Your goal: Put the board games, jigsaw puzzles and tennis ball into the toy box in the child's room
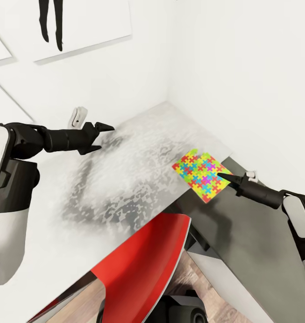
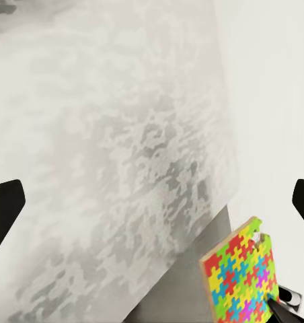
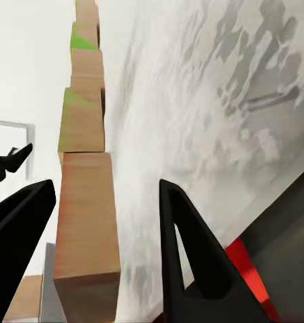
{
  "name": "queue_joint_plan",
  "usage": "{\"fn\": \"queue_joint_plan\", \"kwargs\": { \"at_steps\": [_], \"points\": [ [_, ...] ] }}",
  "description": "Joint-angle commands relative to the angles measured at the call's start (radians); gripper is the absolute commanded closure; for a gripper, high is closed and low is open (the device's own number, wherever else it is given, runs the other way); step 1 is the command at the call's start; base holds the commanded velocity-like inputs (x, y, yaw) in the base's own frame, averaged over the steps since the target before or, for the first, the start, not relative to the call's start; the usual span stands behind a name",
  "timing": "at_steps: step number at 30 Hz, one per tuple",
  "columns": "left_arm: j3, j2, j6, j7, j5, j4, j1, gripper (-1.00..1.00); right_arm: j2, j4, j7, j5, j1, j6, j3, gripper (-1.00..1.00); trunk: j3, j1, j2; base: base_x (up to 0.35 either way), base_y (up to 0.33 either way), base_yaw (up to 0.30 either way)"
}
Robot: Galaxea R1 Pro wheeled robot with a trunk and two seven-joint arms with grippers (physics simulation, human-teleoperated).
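Note:
One jigsaw puzzle (image 1: 200, 176), a thin square of bright interlocking pieces, hangs over the edge of the table's pale top (image 1: 139, 179), above the dark grey section (image 1: 246, 242). My right gripper (image 1: 220, 174) reaches it from the right. In the right wrist view its fingers (image 3: 185, 256) are drawn in on either side of the puzzle's wood-coloured edge (image 3: 88, 215). My left gripper (image 1: 105, 137) hovers open and empty over the table's far left part, well away from the puzzle (image 2: 241, 279). The toy box, tennis ball and board games are out of view.
A red chair (image 1: 143, 264) stands tucked against the table's front edge, with wood-plank floor (image 1: 195, 278) beneath. White walls meet in a corner right behind the table. A small white part (image 1: 78, 115) sits on my left wrist. Silhouette prints (image 1: 80, 27) hang above.

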Motion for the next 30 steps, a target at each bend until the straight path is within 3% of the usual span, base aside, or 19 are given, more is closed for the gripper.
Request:
{"fn": "queue_joint_plan", "kwargs": {
  "at_steps": [1,12,20,30],
  "points": [
    [0.000,0.000,0.000,0.009,0.009,0.000,-0.001,-1.00,0.000,0.000,0.006,0.007,-0.001,0.003,-0.001,1.00,-0.001,0.001,-0.002,0.000,0.000,0.000],
    [0.029,0.000,0.001,-0.014,0.008,-0.001,0.023,-1.00,-0.007,-0.060,0.003,0.009,0.016,0.020,-0.049,1.00,0.013,0.001,-0.002,-0.070,0.000,0.000],
    [0.047,0.000,-0.001,-0.016,0.008,0.000,0.026,-1.00,-0.008,-0.105,-0.003,0.011,0.016,0.020,-0.057,1.00,0.025,0.001,-0.002,-0.082,0.000,0.000],
    [0.068,-0.001,0.000,-0.018,0.008,-0.001,0.024,-1.00,-0.008,-0.157,-0.068,0.007,-0.001,0.020,-0.059,1.00,0.040,0.001,-0.002,-0.016,0.000,0.000]
  ]
}}
